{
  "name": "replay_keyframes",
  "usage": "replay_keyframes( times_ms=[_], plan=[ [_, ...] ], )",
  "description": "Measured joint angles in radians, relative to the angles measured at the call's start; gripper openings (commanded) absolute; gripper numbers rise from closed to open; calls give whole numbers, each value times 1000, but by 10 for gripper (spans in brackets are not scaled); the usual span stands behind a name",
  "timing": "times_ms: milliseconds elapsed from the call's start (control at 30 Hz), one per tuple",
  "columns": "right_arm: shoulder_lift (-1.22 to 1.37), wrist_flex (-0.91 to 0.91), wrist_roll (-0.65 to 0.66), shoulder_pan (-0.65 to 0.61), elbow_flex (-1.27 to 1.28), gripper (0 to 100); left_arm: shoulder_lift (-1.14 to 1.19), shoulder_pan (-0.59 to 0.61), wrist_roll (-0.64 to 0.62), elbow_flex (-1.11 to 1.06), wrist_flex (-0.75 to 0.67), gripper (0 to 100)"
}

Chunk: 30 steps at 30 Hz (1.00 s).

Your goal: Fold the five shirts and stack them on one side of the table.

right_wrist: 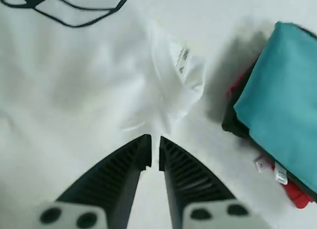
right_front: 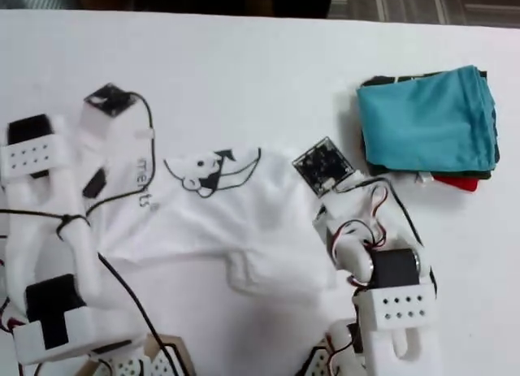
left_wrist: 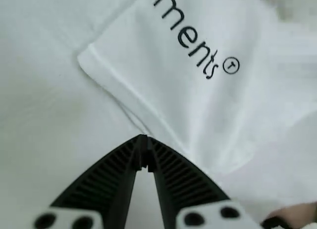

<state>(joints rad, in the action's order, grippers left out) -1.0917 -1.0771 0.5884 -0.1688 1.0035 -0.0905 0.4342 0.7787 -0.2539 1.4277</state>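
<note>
A white shirt [right_front: 236, 218] with a black print [right_front: 210, 171] lies spread and rumpled at the table's middle. My left gripper [left_wrist: 143, 152] is shut, its tips above the shirt's folded edge [left_wrist: 114, 90] beside black lettering [left_wrist: 190, 41]. The left arm [right_front: 114, 124] stands over the shirt's left end. My right gripper [right_wrist: 154, 152] is slightly open above the white shirt [right_wrist: 89, 90] where the cloth puckers, near a sewn label [right_wrist: 182, 60]. A folded stack with a teal shirt [right_front: 426, 120] on top sits at the right, also seen as the teal shirt [right_wrist: 282, 100] beyond my right gripper.
Under the teal shirt lie a black shirt [right_wrist: 233, 122] and a red one [right_front: 457, 182]. The white table [right_front: 244, 59] has free room along its far side. A black cable [right_front: 122, 287] runs by the left arm's base. The right arm's base [right_front: 394, 303] stands near the front edge.
</note>
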Motion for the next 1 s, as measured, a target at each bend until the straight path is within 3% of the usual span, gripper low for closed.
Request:
replay_keyframes(
  times_ms=[233, 567, 800, 1000],
  plan=[
    [92, 157, 0, 0, -11, 21, 169, -15, -172, -23, -157, 26],
    [717, 226, -72, -25, -298, 21, 511, 28, -315, 244, -183, 26],
    [1115, 232, -84, -74, -511, 21, 717, 28, -376, 519, -100, 26],
    [1290, 232, -84, -75, -606, 21, 862, 28, -390, 796, 29, 26]
  ],
)
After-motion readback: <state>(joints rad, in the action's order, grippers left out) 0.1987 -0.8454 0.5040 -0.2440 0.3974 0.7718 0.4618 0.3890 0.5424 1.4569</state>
